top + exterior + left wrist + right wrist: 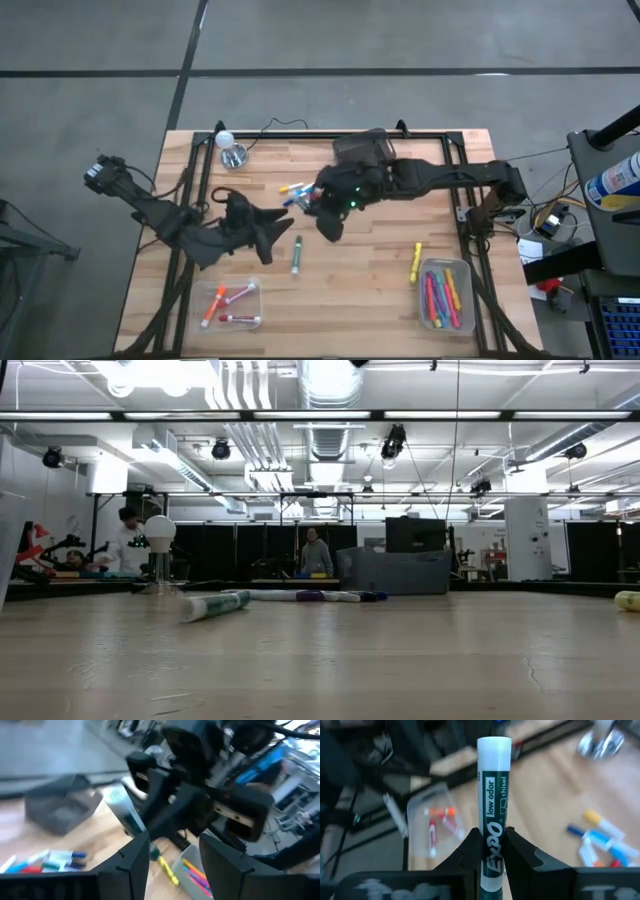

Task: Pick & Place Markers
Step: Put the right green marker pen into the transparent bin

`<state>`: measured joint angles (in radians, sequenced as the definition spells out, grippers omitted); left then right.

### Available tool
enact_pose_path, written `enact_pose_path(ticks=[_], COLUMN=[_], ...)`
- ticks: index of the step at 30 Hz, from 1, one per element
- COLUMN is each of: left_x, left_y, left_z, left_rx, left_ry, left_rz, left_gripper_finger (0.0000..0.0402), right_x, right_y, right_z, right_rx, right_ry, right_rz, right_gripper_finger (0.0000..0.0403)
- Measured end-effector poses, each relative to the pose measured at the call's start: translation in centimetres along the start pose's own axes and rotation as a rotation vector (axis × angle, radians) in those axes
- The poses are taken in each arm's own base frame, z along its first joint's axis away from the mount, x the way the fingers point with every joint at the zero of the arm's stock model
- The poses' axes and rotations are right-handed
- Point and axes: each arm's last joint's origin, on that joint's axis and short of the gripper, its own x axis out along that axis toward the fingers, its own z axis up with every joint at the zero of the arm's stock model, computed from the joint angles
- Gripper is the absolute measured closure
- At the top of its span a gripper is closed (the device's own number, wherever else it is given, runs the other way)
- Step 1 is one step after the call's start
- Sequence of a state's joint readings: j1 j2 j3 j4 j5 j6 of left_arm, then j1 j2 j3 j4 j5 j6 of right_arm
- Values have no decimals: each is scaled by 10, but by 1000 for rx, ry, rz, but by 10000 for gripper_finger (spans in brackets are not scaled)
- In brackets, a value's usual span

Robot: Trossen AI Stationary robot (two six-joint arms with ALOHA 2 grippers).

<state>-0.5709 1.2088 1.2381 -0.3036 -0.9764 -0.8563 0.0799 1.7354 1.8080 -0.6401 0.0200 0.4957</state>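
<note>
We see the table (pixel 350 300) from above with both arms over its middle. The right arm (pixel 450 178) reaches in from the right edge, past a dark bin (pixel 362 148) near the far edge. The left arm (pixel 170 220) comes in from the left.

Two clear trays sit near the front edge: the right tray (pixel 446 294) holds many coloured markers (pixel 441 298), and the left tray (pixel 231 305) holds three red and orange ones (pixel 230 304).

The right gripper (pixel 492 851) has its jaws pressed tight on a white marker with a dark green label (pixel 493 795), held above the table centre. The left gripper (pixel 170 857) hangs just left of it, jaws apart and holding nothing.

Loose markers lie on the wood: a small pile (pixel 296 192) beside the right gripper, a green-and-white one (pixel 297 256) in front of the left gripper, and a yellow one (pixel 416 262) just beside the right tray.
</note>
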Motion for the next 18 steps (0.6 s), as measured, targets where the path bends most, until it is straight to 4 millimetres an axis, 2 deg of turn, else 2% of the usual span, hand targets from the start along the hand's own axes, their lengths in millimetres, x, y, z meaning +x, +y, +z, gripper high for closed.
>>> enact_pose_path(ticks=[7, 12, 18], left_x=[-1, -2, -5], left_y=[-12, -16, -21], left_z=[12, 19, 32], left_rx=[152, 248, 343], left_ry=[-78, -144, -254], left_rz=[-87, -84, -45], left_gripper_finger=[234, 234, 234], right_x=[-29, -38, -36], right_y=[23, 38, 43], right_z=[29, 31, 26], right_rx=[-150, -313, -383], right_ry=[-198, -233, -232], right_rz=[-3, 15, 22], right_gripper_finger=[354, 354, 354])
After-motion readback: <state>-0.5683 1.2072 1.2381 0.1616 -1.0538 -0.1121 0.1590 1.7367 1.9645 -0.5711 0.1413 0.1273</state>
